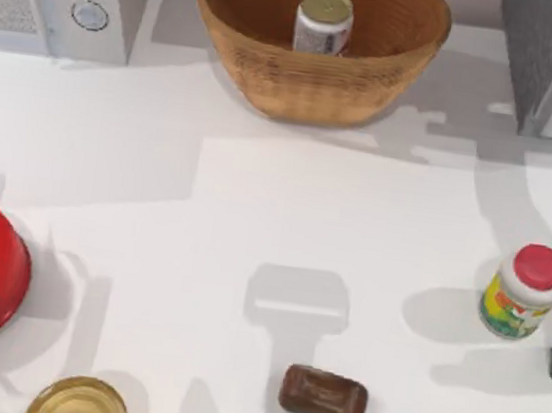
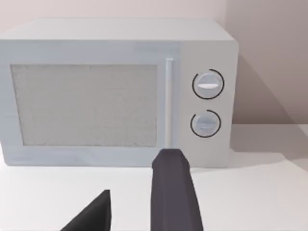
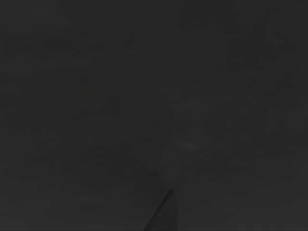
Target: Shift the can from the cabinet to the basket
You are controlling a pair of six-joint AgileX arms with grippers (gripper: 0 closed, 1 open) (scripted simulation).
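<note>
White table (image 1: pixel 255 214) against a pale wall. One can (image 1: pixel 324 21) stands upright in one basket (image 1: pixel 317 76). Left gripper (image 2: pixel 137 202), fingers apart and empty, faces one microwave (image 2: pixel 115 91). Right wrist view is dark.

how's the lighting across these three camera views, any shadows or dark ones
Top view: evenly lit, with soft grey shadows on the table, including behind the basket that holds the can. Left wrist view: bright, the left gripper facing the microwave. Right wrist view: dark.
</note>
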